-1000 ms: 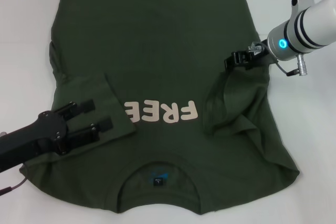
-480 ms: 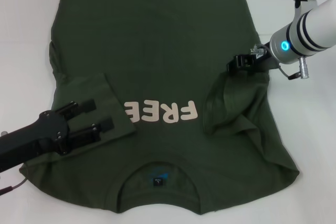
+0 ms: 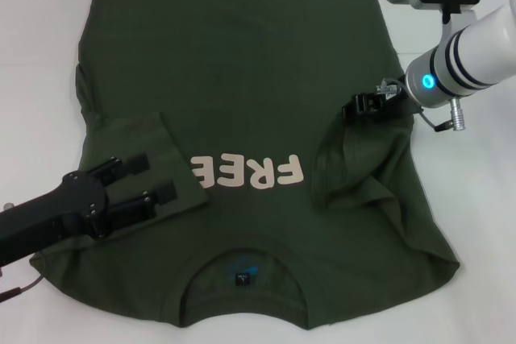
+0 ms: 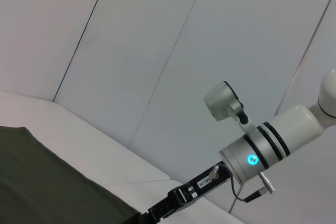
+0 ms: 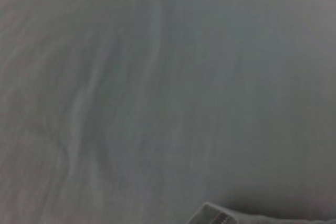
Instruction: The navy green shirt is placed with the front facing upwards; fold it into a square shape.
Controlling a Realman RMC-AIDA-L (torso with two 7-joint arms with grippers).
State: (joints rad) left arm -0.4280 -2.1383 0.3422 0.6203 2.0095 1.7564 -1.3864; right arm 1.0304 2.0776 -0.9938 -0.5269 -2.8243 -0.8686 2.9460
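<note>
The right gripper (image 3: 351, 109), at the centre right of the head view, is part open at a fold of the navy green shirt (image 3: 242, 62), with the right sleeve lying in a dark loop down toward the lower right of the garment. Its white arm segment with a glowing blue ring (image 3: 426, 80) runs off to the upper right corner of the frame. The left gripper (image 3: 153, 179) lies in the lower left of the head view, its two black fingers (image 3: 129, 165) spread apart and held above the left sleeve (image 3: 141, 147), which is folded inward over the chest so that its edge covers the end of the cream "FREE" lettering (image 3: 250, 171); the fingers grip nothing. The shirt fills most of the head view, spread on a white table (image 3: 40, 54), with its round neck and small dark label (image 3: 242, 279) at the bottom centre of the frame and its hem along the top edge, so the lettering reads upside down. In the left wrist view a strip of the dark shirt (image 4: 58, 192) crosses the lower left corner, the white table runs behind it, and the right gripper (image 4: 173, 205) appears at the bottom centre with its white arm rising to the right. The right wrist view shows only close, softly wrinkled grey cloth.
</note>
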